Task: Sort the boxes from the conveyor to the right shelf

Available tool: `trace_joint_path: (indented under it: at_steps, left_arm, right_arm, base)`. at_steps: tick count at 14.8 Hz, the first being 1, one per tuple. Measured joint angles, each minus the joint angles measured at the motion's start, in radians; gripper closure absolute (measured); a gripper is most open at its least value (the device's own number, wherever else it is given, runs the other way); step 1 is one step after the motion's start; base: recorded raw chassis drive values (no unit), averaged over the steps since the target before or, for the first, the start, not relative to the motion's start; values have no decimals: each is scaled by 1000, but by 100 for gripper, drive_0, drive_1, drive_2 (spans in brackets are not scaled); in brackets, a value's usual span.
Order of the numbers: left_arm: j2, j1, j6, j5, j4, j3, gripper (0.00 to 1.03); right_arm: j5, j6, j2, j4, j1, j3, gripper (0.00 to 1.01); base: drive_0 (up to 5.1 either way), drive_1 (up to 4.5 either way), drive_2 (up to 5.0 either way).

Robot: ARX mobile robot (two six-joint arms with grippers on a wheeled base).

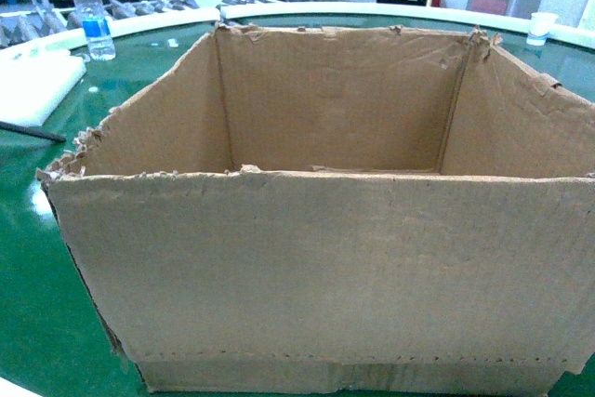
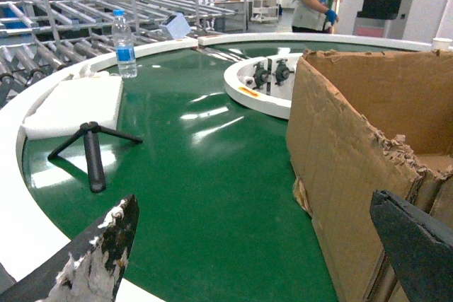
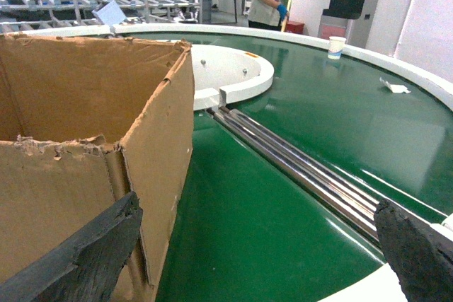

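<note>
Up front from the head: large brown corrugated cardboard box (image 1: 316, 267), torn-edged, standing on glossy dark-green conveyor belt (image 1: 33, 323). Left wrist: left claw (image 2: 265, 245) wide, straddling box corner. Right wrist: right claw (image 3: 258, 245) wide, likewise.

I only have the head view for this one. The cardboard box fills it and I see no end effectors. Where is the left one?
Observer: The left end effector is open and low over the conveyor, at the cardboard box's near left corner.
Operator: And the right one?
Observer: The right end effector is open too, at the box's near right corner, with one finger in front of the box wall.
</note>
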Motion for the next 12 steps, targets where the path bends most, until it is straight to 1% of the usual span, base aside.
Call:
trace_joint_path:
  at_steps: [12]
  left_arm:
    - [0, 0, 0, 0, 0, 0, 5]
  right_arm:
    - [0, 0, 3, 7, -1, 0, 3]
  base:
    - [0, 0, 0]
